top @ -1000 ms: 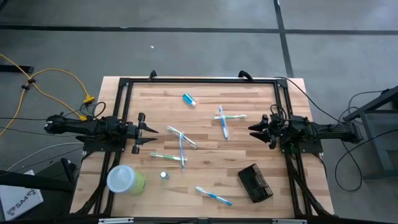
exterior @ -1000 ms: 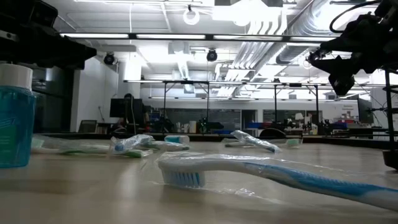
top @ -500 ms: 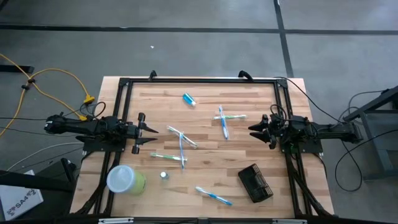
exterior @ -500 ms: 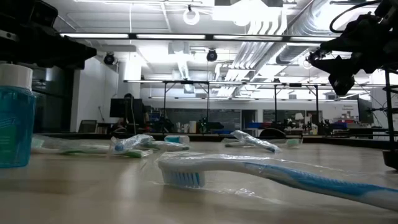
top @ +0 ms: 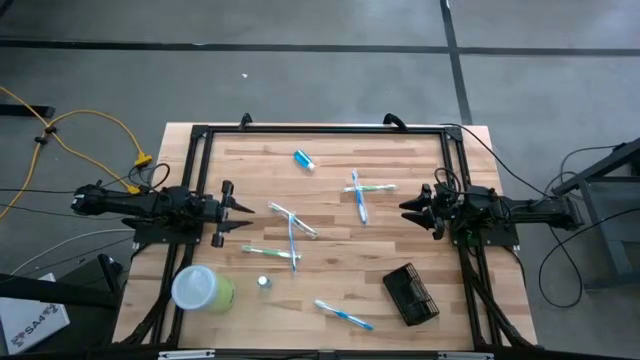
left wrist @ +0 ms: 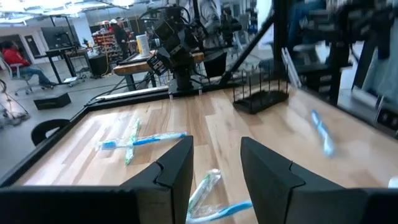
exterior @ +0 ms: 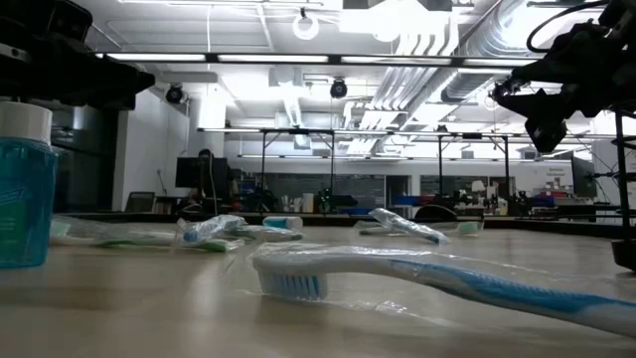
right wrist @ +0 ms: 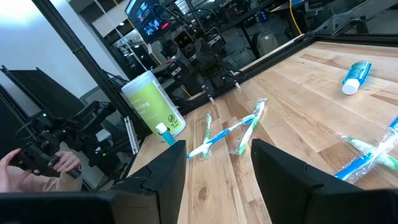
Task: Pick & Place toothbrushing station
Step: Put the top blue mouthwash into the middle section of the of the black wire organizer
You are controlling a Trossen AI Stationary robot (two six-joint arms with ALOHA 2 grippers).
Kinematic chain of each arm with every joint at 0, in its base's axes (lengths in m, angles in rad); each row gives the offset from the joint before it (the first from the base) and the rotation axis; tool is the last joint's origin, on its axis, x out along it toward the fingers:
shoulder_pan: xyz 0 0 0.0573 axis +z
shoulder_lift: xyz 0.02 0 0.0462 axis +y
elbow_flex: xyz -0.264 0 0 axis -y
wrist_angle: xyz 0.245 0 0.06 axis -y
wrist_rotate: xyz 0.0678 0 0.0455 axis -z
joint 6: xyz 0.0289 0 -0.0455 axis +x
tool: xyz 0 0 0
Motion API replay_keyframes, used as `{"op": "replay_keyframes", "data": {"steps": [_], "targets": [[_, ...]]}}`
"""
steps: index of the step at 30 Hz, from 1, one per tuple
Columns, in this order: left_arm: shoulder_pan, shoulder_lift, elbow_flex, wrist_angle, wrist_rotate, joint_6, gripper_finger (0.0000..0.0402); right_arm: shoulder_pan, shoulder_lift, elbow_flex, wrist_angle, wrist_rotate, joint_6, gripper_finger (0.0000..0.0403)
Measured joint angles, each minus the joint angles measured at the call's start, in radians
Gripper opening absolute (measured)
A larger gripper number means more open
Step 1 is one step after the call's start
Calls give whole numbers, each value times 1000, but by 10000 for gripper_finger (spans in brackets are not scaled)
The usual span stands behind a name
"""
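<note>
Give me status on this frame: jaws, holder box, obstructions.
Left gripper and right gripper at table edges, jaws open, empty. Black mesh holder box untouched, near right arm's side. Nothing blocking it; nearest is a wrapped toothbrush, apart.

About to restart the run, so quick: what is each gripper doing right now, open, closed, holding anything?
Left gripper: open, empty, at the table's left edge.
Right gripper: open, empty, at the table's right edge.

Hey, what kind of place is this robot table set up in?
Most likely a robotics lab or workshop: exposed ceiling ducts overhead, rows of workbenches with equipment behind the table, and a monitor in the background.
</note>
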Motion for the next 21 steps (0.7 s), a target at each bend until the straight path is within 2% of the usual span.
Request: {"op": "replay_keyframes", "data": {"steps": [3, 6, 11, 16, 21], "targets": [[0, 0, 0, 40, -15, -66, 129, 0, 0, 0, 0, 0, 0, 174], [0, 1, 11, 51, -80, -103, 129, 0, 0, 0, 0, 0, 0, 174], [0, 71, 77, 52, -204, -46, 129, 0, 0, 0, 0, 0, 0, 174], [3, 249, 166, 42, -309, -75, 129, 0, 0, 0, 0, 0, 0, 174], [57, 496, 304, 38, -314, -103, 129, 0, 0, 0, 0, 0, 0, 174]]}}
